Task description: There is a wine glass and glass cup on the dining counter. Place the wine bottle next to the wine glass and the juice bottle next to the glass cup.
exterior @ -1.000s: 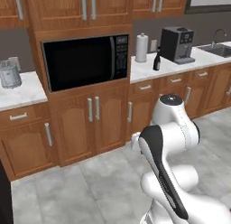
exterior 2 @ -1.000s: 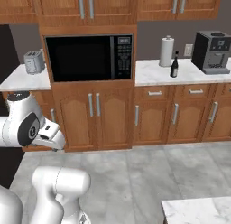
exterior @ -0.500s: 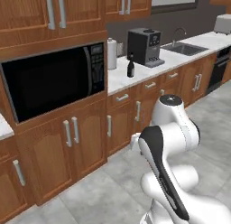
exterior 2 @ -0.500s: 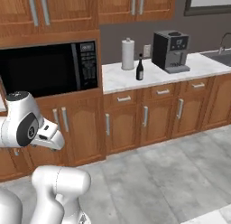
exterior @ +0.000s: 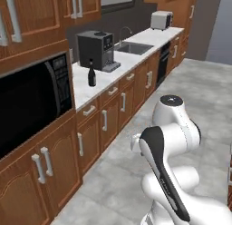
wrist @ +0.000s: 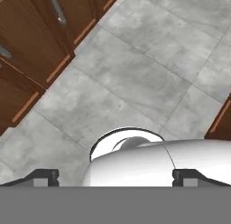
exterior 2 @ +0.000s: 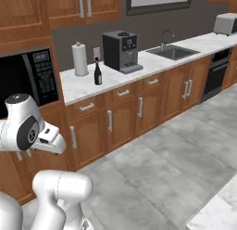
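Observation:
The wine bottle (exterior: 92, 74) (exterior 2: 98, 74), small and black with a slim neck, stands upright on the marble worktop just left of the coffee machine. My gripper (wrist: 116, 178) is open, its two dark fingertips (wrist: 43, 177) set wide apart with nothing between them. It points down at the grey tiled floor, far from the bottle. The arm is folded close to the base. A white marble corner of the dining counter (exterior 2: 214, 214) shows at the lower right. The wine glass, the glass cup and the juice bottle are out of view.
A black coffee machine (exterior: 97, 49) (exterior 2: 121, 50), a paper towel roll (exterior 2: 80, 60), a sink (exterior 2: 172, 52) and a toaster (exterior: 161, 20) line the worktop. A built-in microwave (exterior: 31, 106) sits at the left. Open tiled floor (exterior 2: 176, 150) lies before the wooden cabinets.
The whole picture has shifted: the base has turned, so the microwave slid left and the sink and toaster came into view. The arm keeps its folded pose and the gripper stays open.

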{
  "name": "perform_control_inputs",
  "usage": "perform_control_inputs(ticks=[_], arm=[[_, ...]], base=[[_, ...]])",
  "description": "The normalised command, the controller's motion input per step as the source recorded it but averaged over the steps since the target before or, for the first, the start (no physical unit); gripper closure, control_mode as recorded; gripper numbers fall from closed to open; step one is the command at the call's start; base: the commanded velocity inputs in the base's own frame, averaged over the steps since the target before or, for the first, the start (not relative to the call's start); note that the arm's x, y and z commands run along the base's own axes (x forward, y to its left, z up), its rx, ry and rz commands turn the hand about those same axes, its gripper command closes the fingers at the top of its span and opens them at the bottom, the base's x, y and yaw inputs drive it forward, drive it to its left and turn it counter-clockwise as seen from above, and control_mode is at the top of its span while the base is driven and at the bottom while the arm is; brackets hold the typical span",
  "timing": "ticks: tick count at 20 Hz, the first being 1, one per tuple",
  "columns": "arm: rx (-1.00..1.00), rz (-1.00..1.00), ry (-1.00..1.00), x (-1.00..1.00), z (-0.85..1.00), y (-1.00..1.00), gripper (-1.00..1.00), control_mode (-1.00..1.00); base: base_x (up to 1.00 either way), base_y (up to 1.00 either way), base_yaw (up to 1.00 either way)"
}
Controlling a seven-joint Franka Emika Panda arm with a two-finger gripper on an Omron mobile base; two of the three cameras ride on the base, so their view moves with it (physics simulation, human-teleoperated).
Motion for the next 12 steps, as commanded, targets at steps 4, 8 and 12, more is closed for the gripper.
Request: perform_control_inputs(ticks=[4, 8, 12], arm=[[0.00, 0.00, 0.00, 0.00, 0.00, 0.00, -1.00, 1.00], [0.00, 0.00, 0.00, 0.00, 0.00, 0.00, -1.00, 1.00], [0.00, 0.00, 0.00, 0.00, 0.00, 0.00, -1.00, 1.00]], base=[[0.51, 0.19, -0.60], [0.58, 0.18, -0.53], [0.70, 0.17, -0.40]])
